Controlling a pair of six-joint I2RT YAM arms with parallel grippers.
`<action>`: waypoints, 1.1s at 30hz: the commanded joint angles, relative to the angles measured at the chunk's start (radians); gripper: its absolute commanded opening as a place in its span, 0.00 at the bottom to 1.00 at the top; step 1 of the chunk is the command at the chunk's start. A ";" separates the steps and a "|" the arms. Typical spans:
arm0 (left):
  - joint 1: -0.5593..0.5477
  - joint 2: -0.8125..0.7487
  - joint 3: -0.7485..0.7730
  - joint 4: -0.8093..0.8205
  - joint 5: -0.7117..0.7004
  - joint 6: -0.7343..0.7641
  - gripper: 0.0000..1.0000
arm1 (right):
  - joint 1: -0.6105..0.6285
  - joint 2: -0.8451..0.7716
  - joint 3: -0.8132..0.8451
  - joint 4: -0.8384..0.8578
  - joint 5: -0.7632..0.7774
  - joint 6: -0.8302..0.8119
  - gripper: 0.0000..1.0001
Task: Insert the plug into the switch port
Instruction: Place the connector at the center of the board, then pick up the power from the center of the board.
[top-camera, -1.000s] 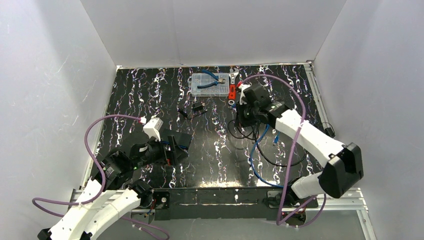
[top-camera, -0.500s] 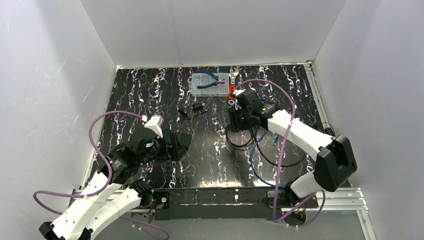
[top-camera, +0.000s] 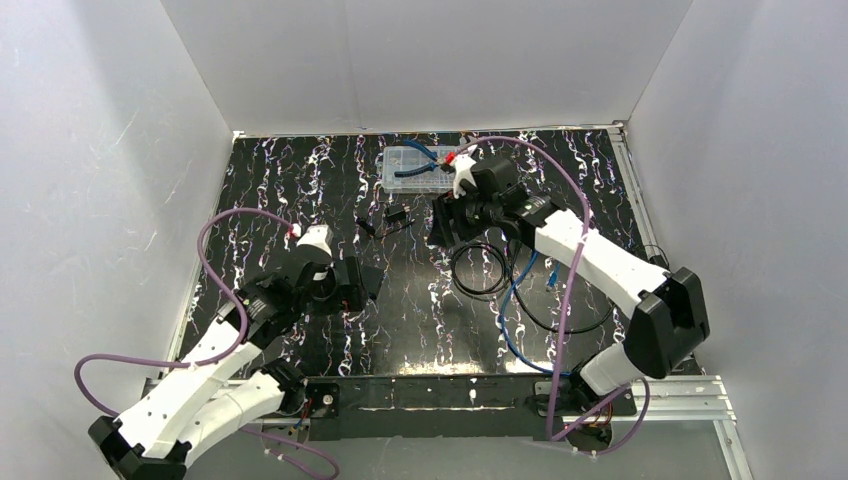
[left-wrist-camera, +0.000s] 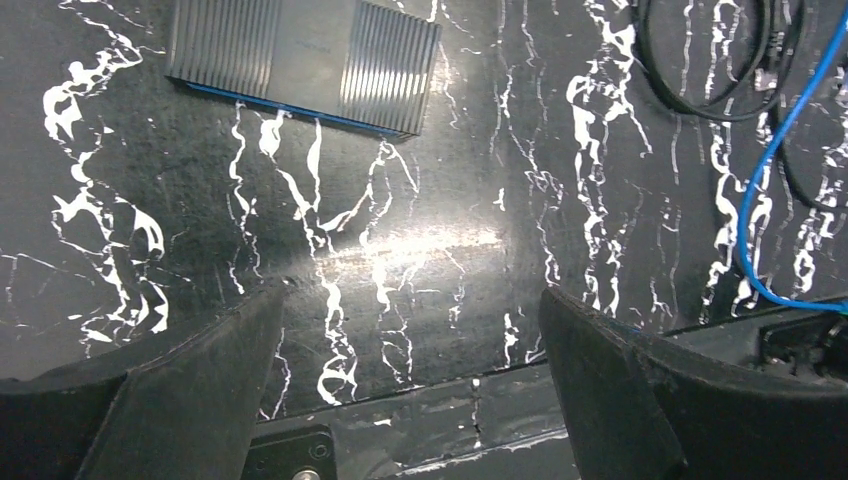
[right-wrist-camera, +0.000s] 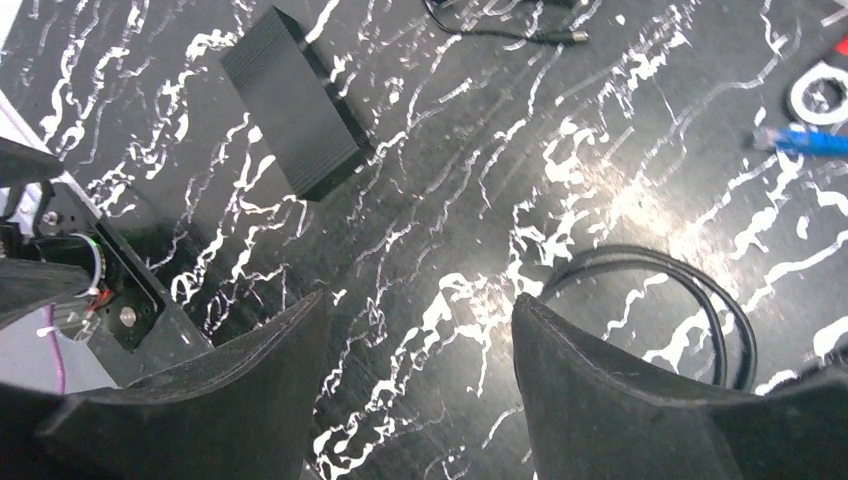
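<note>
- Released, empty: left gripper (left-wrist-camera: 410, 300), right gripper (right-wrist-camera: 418, 300).
- Flat just ahead of left gripper, well apart from right: switch box (left-wrist-camera: 300, 65), long axis crosswise to that gripper's approach.
- Switch port not discernible; loose beside right arm: blue cable (top-camera: 515, 300).

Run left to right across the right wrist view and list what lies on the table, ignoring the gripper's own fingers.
matte-black switch box → black cable loop → blue plug. The small black connector at the top edge overlaps the loop's span, so it is left out.
</note>
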 joint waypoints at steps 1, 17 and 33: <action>0.029 0.029 0.046 -0.004 -0.066 0.033 0.99 | 0.012 0.068 0.105 0.054 -0.125 -0.055 0.72; 0.339 0.124 0.040 0.064 0.149 0.064 1.00 | 0.098 0.450 0.378 0.181 -0.042 0.088 0.68; 0.437 0.111 0.003 0.065 0.226 0.089 0.99 | 0.148 0.734 0.531 0.370 0.079 -0.004 0.68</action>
